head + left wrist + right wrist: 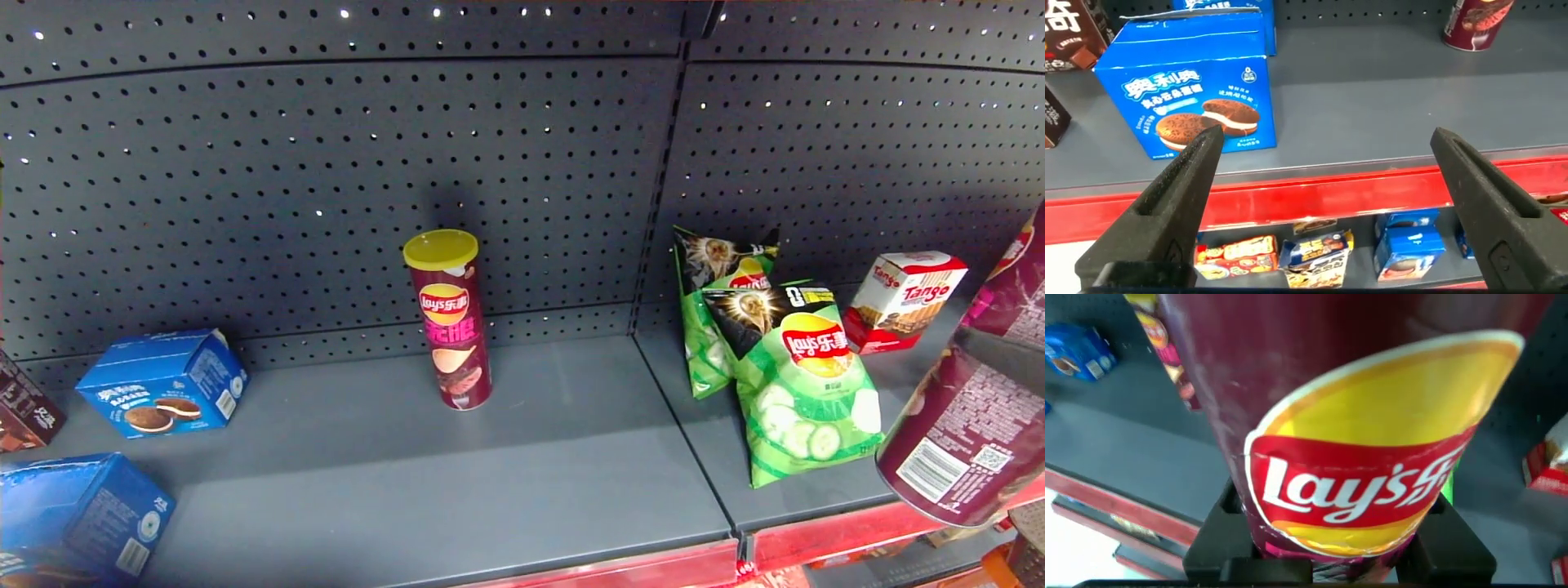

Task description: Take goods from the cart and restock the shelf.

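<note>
Held item: the maroon chip can [1355, 457] sits clamped in my right end effector [1335, 539], whose dark fingers press on either side of its lower body. From the head camera the chip can [967, 433] appears at the right edge, tilted, its barcoded end towards the front, in the air in front of the right bay of the shelf [490, 457] and not resting on it.

Right bay: a front green chip bag [804, 384] leans against a rear green chip bag [718, 302]. A red-and-white wafer box [902, 300] lies just beside them, near the perforated back panel [326, 163].

Left bay: a second maroon can with a yellow lid [449, 318] stands upright by itself, near the back panel and well apart from the other goods. At the far left lie a rear blue cookie box [163, 381], a front blue cookie box [77, 514] at the shelf's front edge, and a brown box [24, 408] beside the rear one.

Left arm: my left end effector [1323, 204] hangs with its fingers spread wide and nothing between them, in front of the red shelf edge [1315, 192], near the front blue cookie box [1192, 90]. Assorted packages [1315, 249] lie on the tier beneath.
</note>
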You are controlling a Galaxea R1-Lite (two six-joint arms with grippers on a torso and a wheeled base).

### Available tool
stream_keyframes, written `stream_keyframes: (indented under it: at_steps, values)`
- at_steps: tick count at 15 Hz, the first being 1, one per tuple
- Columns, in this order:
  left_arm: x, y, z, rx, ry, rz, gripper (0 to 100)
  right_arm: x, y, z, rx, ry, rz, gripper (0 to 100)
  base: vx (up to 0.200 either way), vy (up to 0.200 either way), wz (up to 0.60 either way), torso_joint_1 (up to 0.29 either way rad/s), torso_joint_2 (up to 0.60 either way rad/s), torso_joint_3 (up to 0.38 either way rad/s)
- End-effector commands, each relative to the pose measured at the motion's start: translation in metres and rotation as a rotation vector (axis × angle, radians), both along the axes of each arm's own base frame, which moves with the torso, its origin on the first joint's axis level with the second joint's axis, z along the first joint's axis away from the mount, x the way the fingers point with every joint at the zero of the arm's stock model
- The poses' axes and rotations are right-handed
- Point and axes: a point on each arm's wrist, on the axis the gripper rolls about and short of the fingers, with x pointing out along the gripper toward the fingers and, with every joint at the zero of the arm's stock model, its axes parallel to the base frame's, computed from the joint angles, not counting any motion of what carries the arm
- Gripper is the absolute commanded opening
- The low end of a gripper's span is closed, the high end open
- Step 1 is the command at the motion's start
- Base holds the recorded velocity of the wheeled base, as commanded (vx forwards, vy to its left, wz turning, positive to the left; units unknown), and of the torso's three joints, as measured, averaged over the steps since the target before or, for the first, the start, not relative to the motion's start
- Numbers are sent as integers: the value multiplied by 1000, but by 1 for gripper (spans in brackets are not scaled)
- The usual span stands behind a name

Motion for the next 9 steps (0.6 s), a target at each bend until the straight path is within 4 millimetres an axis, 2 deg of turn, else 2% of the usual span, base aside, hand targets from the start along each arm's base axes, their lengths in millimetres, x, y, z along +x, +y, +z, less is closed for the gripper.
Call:
stream_keyframes:
  at_steps: [1,3,4,5,6,8,9]
  values:
    - [5,0,1,-1,69,17,100,2,0,-5,-14,16,-10,0,0,0,0,0,0,0]
    - [6,0,9,68,65,23,100,2,-1,-4,-27,3,-14,0,0,0,0,0,0,0]
    - [7,0,35,151,66,3,100,3,-2,-3,-27,2,-29,0,0,0,0,0,0,0]
    - [8,0,47,162,61,-9,100,3,-2,-4,-27,4,-31,0,0,0,0,0,0,0]
    - [12,0,74,182,44,-34,100,4,-2,-3,-26,1,-31,0,0,0,0,0,0,0]
    - [27,0,106,187,51,-46,100,4,-2,2,-21,-12,-34,0,0,0,0,0,0,0]
    - [32,-1,114,186,47,-64,100,5,-2,2,-21,-12,-35,0,0,0,0,0,0,0]
